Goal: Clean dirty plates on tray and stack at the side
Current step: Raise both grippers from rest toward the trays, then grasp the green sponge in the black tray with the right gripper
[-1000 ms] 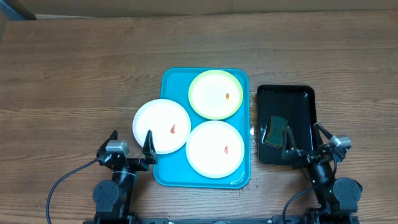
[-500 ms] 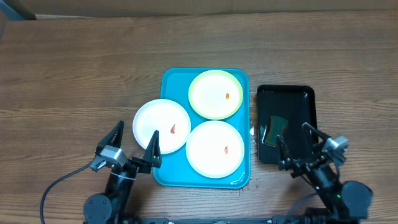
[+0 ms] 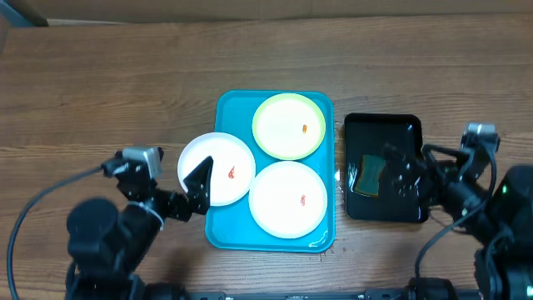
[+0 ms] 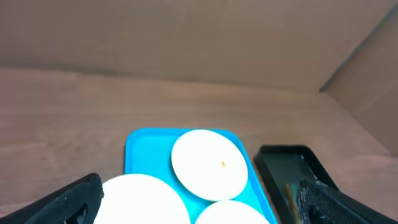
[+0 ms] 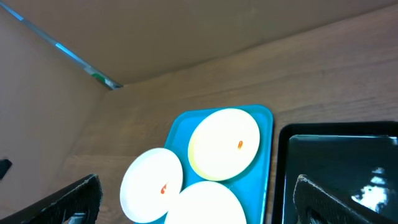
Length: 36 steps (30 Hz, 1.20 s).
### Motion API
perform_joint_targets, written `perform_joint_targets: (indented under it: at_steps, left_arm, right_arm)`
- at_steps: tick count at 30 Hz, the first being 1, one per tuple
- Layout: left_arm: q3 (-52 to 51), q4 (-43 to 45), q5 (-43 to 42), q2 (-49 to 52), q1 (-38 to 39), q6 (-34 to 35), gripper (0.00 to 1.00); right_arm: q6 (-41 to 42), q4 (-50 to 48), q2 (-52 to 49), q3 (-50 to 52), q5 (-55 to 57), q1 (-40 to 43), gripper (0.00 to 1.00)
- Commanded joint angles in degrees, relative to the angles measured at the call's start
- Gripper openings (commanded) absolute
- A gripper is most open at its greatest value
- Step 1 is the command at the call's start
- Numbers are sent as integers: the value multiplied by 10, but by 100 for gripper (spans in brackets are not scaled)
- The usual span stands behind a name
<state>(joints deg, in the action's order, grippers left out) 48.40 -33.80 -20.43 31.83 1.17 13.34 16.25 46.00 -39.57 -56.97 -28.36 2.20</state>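
Resting on the tray, pale green plate at twelve o'clock, white plate at six, second white plate overhanging at nine, left gripper and right gripper spread wide, empty.

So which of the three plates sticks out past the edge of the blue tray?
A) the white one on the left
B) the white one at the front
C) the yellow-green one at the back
A: the left white plate overhangs the left rim of the turquoise tray, while the yellow-green plate and the other white plate lie inside it.
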Motion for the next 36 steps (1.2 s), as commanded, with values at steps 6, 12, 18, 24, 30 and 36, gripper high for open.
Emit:
perform_joint_targets:
  at_steps: [6,12,18,24,30,36]
  left_arm:
    - [39,-15,-156,82,5,-9,100]
    - [39,-75,-138,128,5,7,100]
    - [48,-141,-104,188,5,32,100]
    - [68,-176,-121,205,7,21,100]
    - [68,-210,-90,205,47,-16,100]
    - [67,-197,-91,205,64,-16,100]
  right_arm:
    - [45,32,-49,-16,-47,1,100]
    - [12,63,-121,-16,-21,-36,100]
    - [49,113,-256,-16,158,-112,100]
    - [86,79,-396,-16,212,-115,66]
    - [123,42,-535,-16,247,-115,57]
    - [124,10,-609,-15,245,-115,42]
